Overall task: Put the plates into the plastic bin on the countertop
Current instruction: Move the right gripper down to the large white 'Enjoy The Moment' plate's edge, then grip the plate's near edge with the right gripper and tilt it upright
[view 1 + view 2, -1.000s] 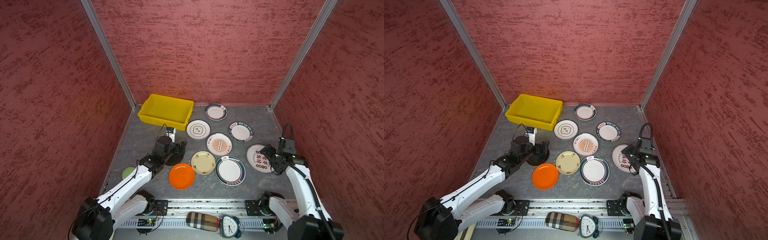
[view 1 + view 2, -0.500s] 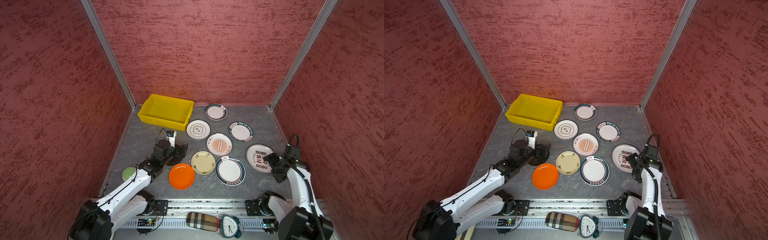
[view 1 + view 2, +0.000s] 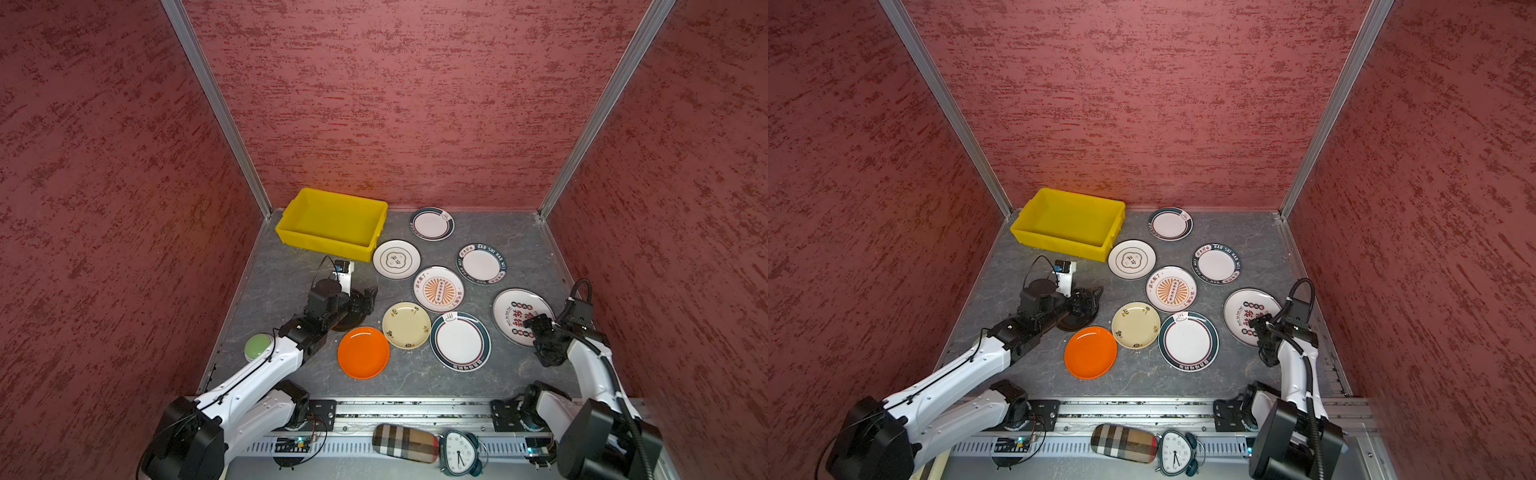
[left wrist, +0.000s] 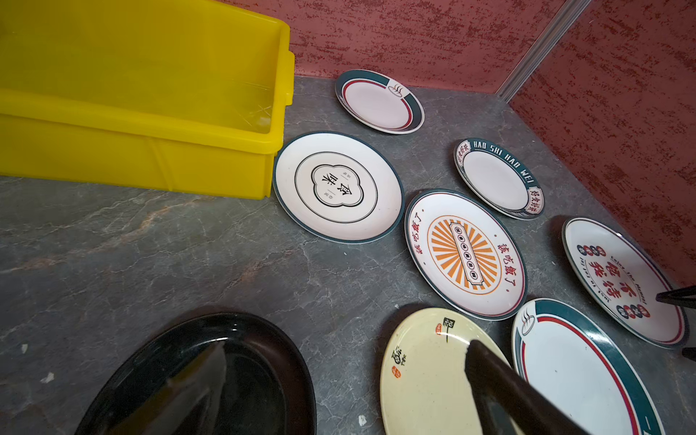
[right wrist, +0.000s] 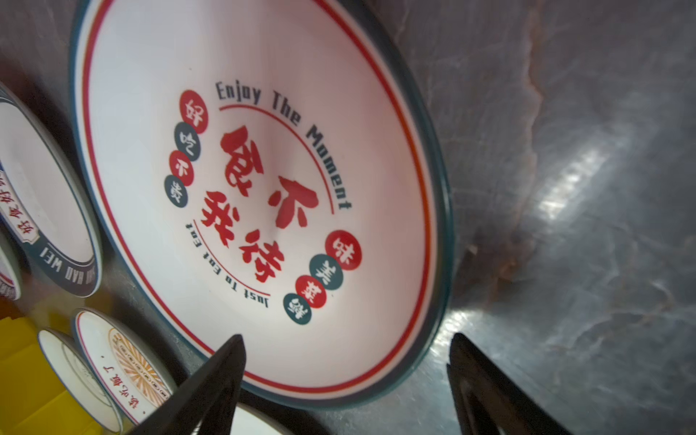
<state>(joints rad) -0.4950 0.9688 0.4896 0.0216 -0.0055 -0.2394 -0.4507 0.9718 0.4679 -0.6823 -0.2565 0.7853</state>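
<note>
The yellow plastic bin [image 3: 324, 241] stands empty at the back left of the countertop [image 3: 291, 291]. Several plates lie flat to its right, among them an orange one [image 3: 363, 352] and a cream one [image 3: 406, 325]. My left gripper [image 3: 368, 297] [image 4: 344, 361] is open and raised over the black plate. My right gripper [image 3: 536, 328] [image 5: 346, 346] is open, straddling the near rim of the red-lettered plate [image 3: 513, 309] [image 5: 263, 169].
Red walls close in three sides. A green round knob [image 3: 257, 345] sits by the left rail. A plaid case [image 3: 405, 442] and an alarm clock [image 3: 459, 453] lie on the front rail. Plates with teal rims [image 3: 460, 340] fill the middle and right.
My right arm has folded down and drawn toward the front, bringing its gripper low at the red-lettered plate's near edge. The left gripper has barely moved over the black plate.
</note>
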